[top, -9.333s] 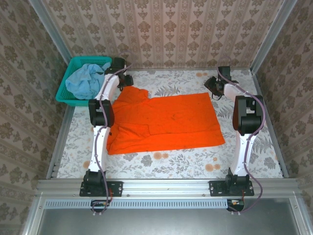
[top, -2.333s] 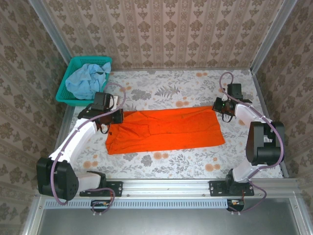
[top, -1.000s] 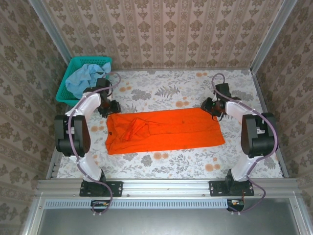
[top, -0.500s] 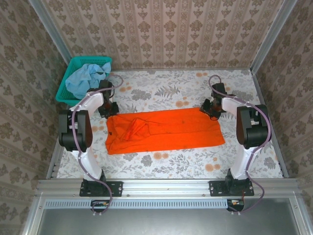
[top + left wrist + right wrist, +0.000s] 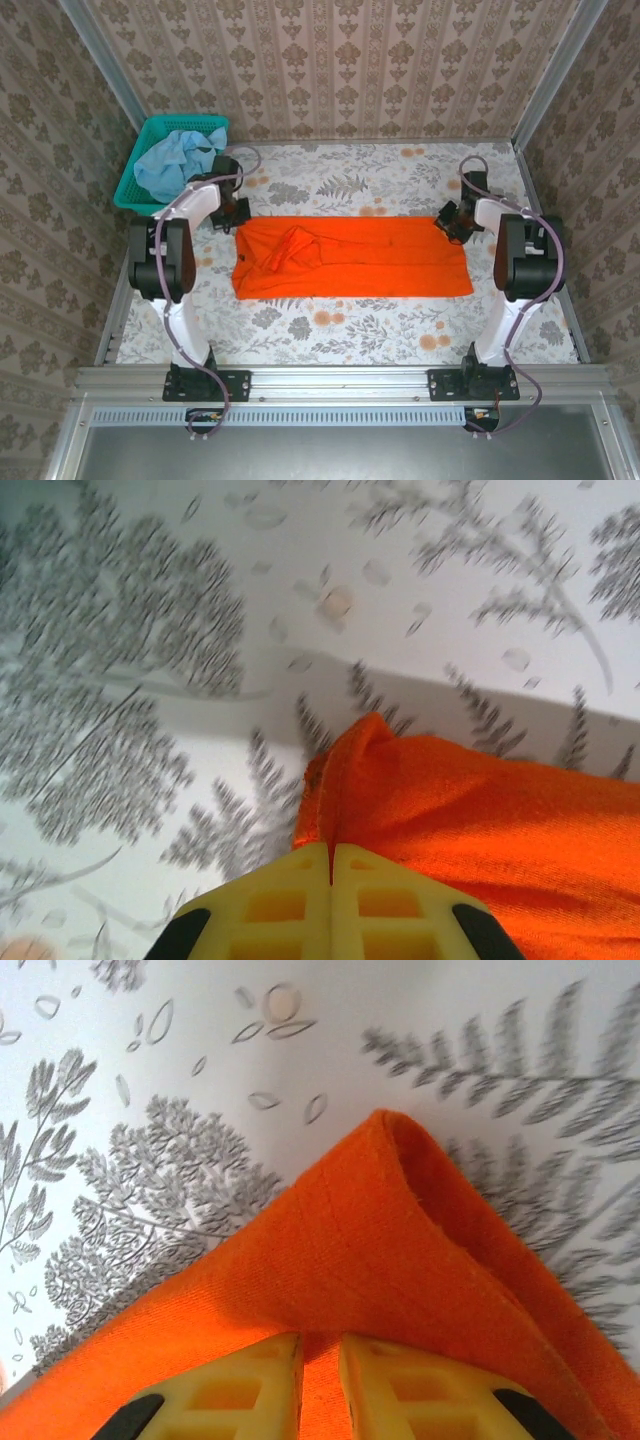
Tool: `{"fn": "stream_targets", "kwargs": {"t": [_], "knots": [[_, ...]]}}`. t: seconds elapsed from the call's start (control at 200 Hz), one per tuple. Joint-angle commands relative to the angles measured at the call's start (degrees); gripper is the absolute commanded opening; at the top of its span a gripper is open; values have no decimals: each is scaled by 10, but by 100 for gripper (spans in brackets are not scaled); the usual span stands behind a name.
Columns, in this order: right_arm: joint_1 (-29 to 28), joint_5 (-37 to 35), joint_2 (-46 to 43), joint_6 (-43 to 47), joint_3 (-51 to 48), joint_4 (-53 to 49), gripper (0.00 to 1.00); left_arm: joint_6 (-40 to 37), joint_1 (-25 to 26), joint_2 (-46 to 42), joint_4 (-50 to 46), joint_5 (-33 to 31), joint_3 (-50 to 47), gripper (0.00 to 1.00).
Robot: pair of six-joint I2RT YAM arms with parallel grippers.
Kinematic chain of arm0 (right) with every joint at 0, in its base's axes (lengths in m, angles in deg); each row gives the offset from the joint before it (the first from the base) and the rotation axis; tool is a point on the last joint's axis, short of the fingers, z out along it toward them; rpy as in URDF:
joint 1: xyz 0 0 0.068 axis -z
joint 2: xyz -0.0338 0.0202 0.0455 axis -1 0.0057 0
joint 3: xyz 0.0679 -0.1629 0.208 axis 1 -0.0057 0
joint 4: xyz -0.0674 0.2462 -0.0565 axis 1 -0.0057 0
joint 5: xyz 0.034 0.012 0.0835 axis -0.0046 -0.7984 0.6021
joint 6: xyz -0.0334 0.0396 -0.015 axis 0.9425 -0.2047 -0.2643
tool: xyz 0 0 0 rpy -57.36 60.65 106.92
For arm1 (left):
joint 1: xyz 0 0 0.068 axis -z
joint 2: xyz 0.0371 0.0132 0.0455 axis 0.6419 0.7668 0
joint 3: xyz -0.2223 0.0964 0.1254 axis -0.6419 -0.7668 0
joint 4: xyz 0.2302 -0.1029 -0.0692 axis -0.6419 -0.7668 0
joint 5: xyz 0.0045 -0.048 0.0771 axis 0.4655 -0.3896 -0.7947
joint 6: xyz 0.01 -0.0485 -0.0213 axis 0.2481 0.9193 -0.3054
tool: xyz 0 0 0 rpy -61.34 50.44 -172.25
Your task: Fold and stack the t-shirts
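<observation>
Two t-shirts are waiting to be folded; the orange t-shirt (image 5: 350, 262) is lying as a long folded strip across the middle of the tabletop (image 5: 400, 335), and the blue t-shirt (image 5: 170, 168) is sitting crumpled in the teal basket (image 5: 185, 121) at the far left corner. The orange one is looking soft, thin and light; it is likely going to flop and sag when lifted, so its corners and hems are the best places to hold. The left end effector (image 5: 330, 852) is pinching the far left corner, its fingers pressed together on the cloth; the right end effector (image 5: 320, 1345) is at the far right corner, its fingers slightly apart. A lump of cloth, maybe a sleeve, is bunching up near the left end; the layers under it are hiding. Most of the blue shirt is hiding in its own folds too, so its shape is hard to tell.
</observation>
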Motion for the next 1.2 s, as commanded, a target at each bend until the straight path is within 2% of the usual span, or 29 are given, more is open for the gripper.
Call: {"fn": "stream_targets", "kwargs": {"t": [0.0,0.065,0.25,0.315,0.38,0.565,0.63,0.705,0.84,0.94,1.195], "knots": [[25,-35,-3,-7,-29,-17,23,8,-4,37,3,-12,58,0],[34,-26,-7,1,-32,-13,24,4,-2,63,-3,-12,98,2],[42,-4,-16,27,-28,-11,32,1,-3,156,-51,-22,245,26],[42,11,-22,30,-26,-8,37,0,-3,175,-69,-14,286,37],[42,25,-35,29,-27,2,43,-3,-1,181,-82,-1,310,40],[20,62,-102,-14,-59,88,49,0,19,134,-86,39,289,40],[-7,76,-121,-26,-70,132,51,4,28,118,-77,73,264,41],[-53,93,-119,-29,-63,164,51,7,41,116,-71,119,250,35],[-146,104,-64,-22,1,166,50,6,64,139,-69,144,248,26],[-206,115,-2,4,76,130,49,17,73,169,-75,153,265,24],[-296,138,137,48,249,58,45,21,73,231,-109,137,303,24]]}}
